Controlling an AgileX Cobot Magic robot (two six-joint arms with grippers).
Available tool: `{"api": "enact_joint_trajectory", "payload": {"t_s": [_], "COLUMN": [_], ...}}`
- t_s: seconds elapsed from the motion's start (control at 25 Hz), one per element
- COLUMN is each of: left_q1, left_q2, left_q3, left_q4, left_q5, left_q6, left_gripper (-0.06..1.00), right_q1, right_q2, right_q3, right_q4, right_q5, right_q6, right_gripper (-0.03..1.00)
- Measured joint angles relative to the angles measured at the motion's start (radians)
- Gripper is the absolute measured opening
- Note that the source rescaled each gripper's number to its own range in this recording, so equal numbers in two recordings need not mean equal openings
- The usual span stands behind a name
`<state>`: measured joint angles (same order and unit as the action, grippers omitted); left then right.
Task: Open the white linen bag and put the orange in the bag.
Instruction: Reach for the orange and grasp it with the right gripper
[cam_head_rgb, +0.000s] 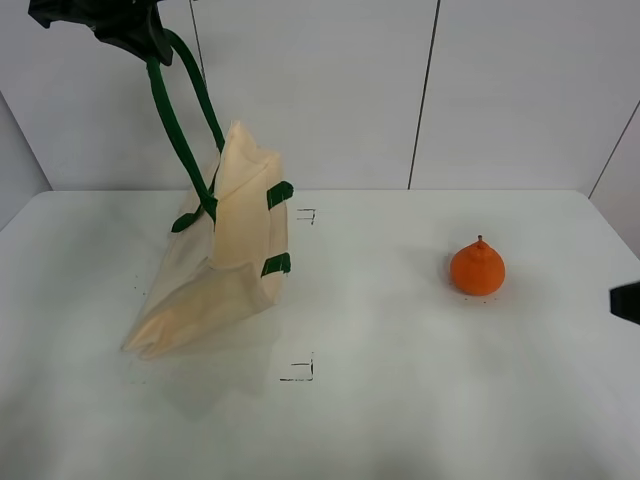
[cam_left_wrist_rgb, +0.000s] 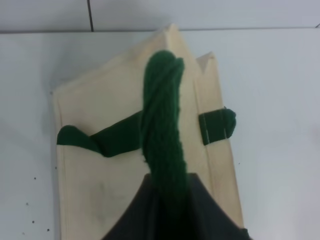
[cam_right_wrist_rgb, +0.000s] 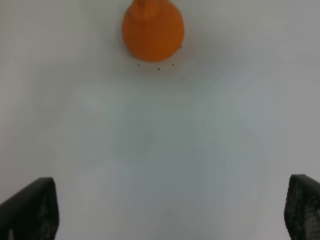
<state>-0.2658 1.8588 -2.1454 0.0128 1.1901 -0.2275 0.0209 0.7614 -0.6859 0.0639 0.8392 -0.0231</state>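
Note:
The white linen bag (cam_head_rgb: 225, 260) is partly lifted off the white table, its top raised and its bottom resting on the surface. My left gripper (cam_head_rgb: 125, 30) is high at the top left, shut on the bag's dark green strap handles (cam_head_rgb: 175, 125). The left wrist view shows the twisted green strap (cam_left_wrist_rgb: 162, 125) running from the jaws down to the cream bag (cam_left_wrist_rgb: 100, 175). The orange (cam_head_rgb: 477, 268) sits on the table at the right, apart from the bag. My right gripper (cam_right_wrist_rgb: 172, 210) is open and empty, with the orange (cam_right_wrist_rgb: 153, 30) some way ahead of its fingers.
Small black corner marks (cam_head_rgb: 300, 370) (cam_head_rgb: 308, 215) are drawn on the table near the bag. The table's edge meets grey wall panels at the back. A dark part of the right arm (cam_head_rgb: 627, 300) shows at the right edge.

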Motion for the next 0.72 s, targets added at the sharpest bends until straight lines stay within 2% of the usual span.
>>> {"api": "enact_joint_trajectory", "payload": {"t_s": [0.16,0.36,0.52,0.72], "left_q1": [0.0,0.0,0.0,0.0], "left_q2": [-0.001,-0.001,-0.001,-0.001], "left_q3": [0.0,0.0,0.0,0.0], "left_q4": [0.0,-0.021,-0.023,-0.023], "left_q5": [0.0,0.0,0.0,0.0], "left_q6": [0.0,0.0,0.0,0.0], "left_gripper": [0.0,0.0,0.0,0.0], "right_q1": [0.0,0.0,0.0,0.0], "right_q2": [0.375,0.777,1.025,1.214], "right_q3": [-0.179,-0.467,-0.674,-0.806], "right_q4": [0.012,0.022,0.028,0.041], "right_q5": [-0.046,-0.027,0.02,0.034], "right_q6": [-0.03,-0.049,-0.052,-0.054], "right_gripper": [1.0,1.0,1.0,1.0]}}
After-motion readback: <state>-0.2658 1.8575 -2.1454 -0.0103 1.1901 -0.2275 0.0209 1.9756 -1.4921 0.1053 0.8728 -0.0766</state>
